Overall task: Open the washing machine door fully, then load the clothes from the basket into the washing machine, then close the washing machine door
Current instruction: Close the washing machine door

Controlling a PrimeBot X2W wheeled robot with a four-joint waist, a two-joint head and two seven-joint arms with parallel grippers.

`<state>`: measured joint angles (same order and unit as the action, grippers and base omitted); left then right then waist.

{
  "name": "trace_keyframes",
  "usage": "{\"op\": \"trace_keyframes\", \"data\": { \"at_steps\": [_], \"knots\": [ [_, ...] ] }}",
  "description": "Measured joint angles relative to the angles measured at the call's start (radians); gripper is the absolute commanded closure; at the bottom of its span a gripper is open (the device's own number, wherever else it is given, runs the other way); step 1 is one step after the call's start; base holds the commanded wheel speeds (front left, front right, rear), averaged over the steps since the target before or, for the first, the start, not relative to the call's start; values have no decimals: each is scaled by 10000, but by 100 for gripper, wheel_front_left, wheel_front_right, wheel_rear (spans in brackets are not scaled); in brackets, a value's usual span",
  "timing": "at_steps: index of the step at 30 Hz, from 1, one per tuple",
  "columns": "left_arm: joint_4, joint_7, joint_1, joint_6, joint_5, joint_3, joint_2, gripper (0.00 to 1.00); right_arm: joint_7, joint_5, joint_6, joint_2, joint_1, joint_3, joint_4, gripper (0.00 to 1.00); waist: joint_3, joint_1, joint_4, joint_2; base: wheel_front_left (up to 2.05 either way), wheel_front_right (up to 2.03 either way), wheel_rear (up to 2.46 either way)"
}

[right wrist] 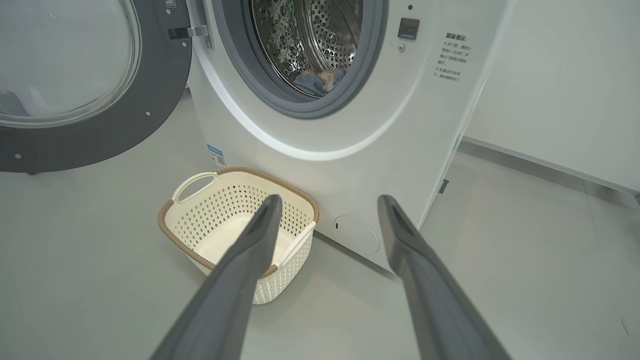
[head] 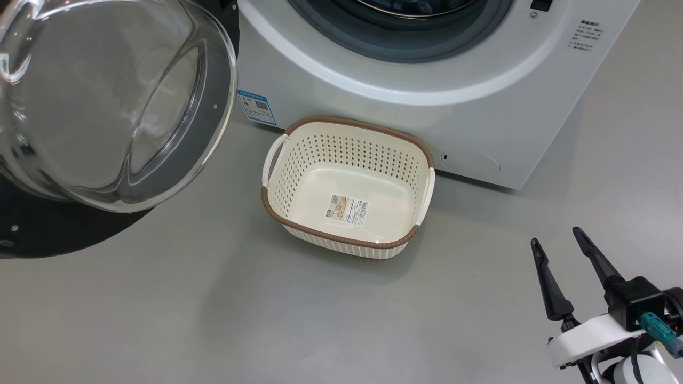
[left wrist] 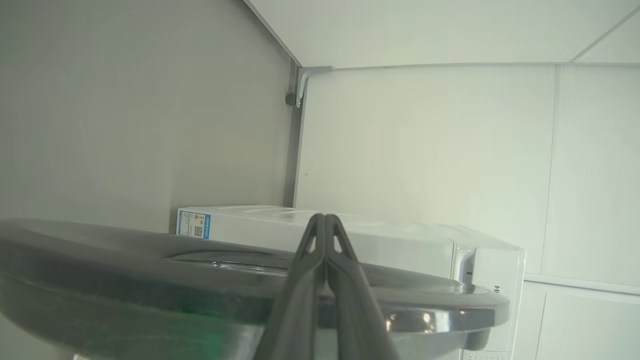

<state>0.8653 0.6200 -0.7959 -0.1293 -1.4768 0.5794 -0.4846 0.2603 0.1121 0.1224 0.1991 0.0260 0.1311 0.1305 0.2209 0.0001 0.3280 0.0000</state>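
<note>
The washing machine door [head: 96, 117] hangs wide open at the upper left, its glass bowl facing me. The washing machine [head: 373, 106] fills the top of the head view. Against its front stands the cream basket [head: 341, 149], with just a label on its bottom. In the right wrist view, light blue clothes [right wrist: 317, 81] lie inside the steel drum. My right gripper [head: 555, 237] hovers open at the lower right, well clear of the basket [right wrist: 210, 215]. My left gripper [left wrist: 325, 216] is shut with nothing between its fingers, right over the door's black rim [left wrist: 150, 280]; contact is unclear.
Grey floor [head: 213, 309] spreads in front of the basket and to the machine's right. A pale wall [right wrist: 560, 90] rises right of the machine. The open door overhangs the floor on the left.
</note>
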Motion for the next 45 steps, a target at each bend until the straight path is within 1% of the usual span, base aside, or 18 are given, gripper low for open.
{"op": "trace_keyframes", "data": {
  "at_steps": [2, 6, 9, 14, 16, 19, 24, 28, 33, 36, 40, 45],
  "knots": [
    [-2, 263, -18, 13, -40, -21, 8, 100, 0, 0, 0, 10, -1, 2, 10, 0, -22, 0, 13, 0, 0, 0, 0],
    [-23, 765, -24, 234, -244, -27, 128, 100, 0, 0, 0, 56, -6, 4, 12, 0, -69, 0, 35, 0, 0, 0, 0],
    [-25, 1126, -23, 320, -291, -107, 228, 100, 0, 0, 0, 130, -7, 13, 17, 0, -106, 0, 44, 0, 0, 0, 0],
    [-27, 1902, -14, 336, -301, -430, 359, 100, 0, 0, 0, 171, -9, 12, 21, 0, -186, 0, 40, 0, 0, 0, 0],
    [-52, 2280, 0, 414, -301, -650, 441, 100, 0, 2, 0, 165, -9, 2, 36, 0, -222, 0, 40, 0, 0, 0, 0],
    [-86, 2817, 49, 420, -301, -1007, 593, 100, 0, 4, 0, 146, -9, -4, 50, 0, -273, 0, 43, 0, 0, 0, 0],
    [-267, 3563, 224, 512, -301, -1306, 688, 100, 0, 15, 0, 86, -8, -10, 50, 0, -347, 0, 54, 0, 0, 0, 0],
    [-506, 4071, 331, 692, -508, -1421, 890, 100, 0, 17, 0, 27, -7, -13, 81, 0, -422, 0, 72, 0, 0, 0, 0],
    [-761, 4721, 514, 805, -646, -1682, 1371, 100, 0, 27, 0, -107, -7, 79, 105, 0, -602, 0, 39, 0, 0, 0, 0],
    [-978, 5062, 767, 849, -685, -1764, 1486, 100, 0, 31, 0, -130, -6, 90, 109, 0, -696, 0, -39, 0, 0, 0, 0],
    [-1206, 5267, 925, 878, -846, -1766, 1569, 100, 0, 35, 0, -180, -2, 77, 111, 0, -784, 0, -141, 0, 0, 0, 0],
    [-1678, 5476, 1132, 966, -1001, -1768, 1967, 100, 0, 105, 0, -399, 12, 90, 117, 0, -913, 0, -350, 0, 0, 0, 0]
  ]
}}
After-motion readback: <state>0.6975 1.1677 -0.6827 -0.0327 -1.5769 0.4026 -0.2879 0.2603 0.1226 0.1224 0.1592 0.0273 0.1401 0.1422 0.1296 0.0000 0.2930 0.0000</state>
